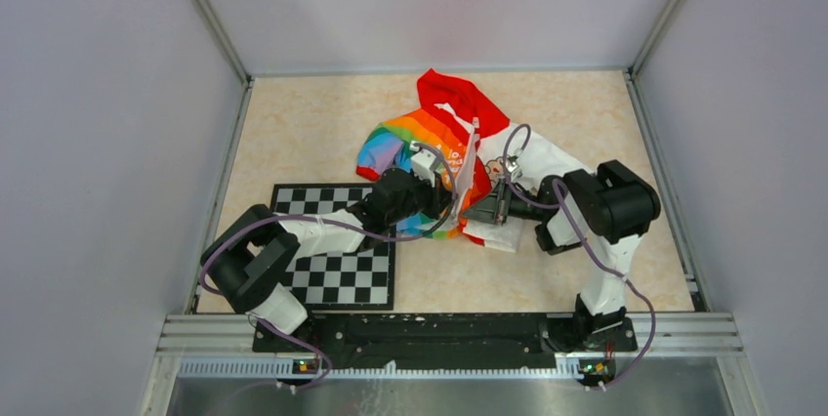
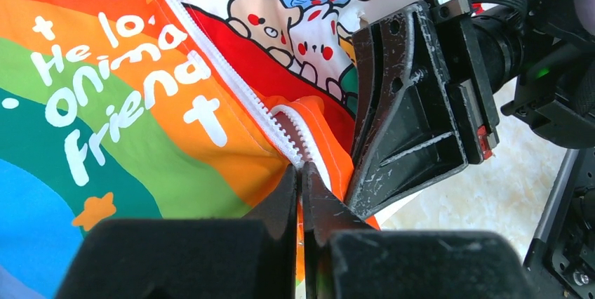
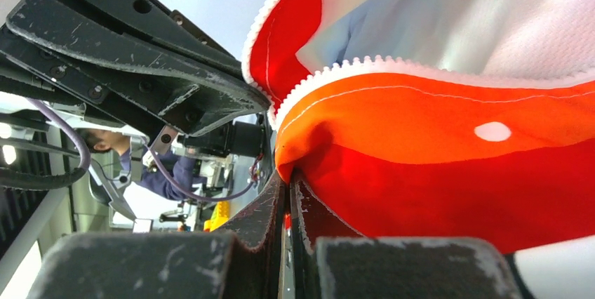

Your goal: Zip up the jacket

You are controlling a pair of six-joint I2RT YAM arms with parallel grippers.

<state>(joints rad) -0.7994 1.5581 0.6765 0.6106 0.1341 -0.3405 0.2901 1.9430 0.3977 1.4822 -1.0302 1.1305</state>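
The jacket lies just past the far right corner of the checkerboard mat. My left gripper is pinched tight on the jacket's bottom edge, right at the white zipper. My right gripper pinches the orange edge too. I should hold both zipper ends level and close so they slot together. I cannot see the zipper pull. My grippers hide the very ends.
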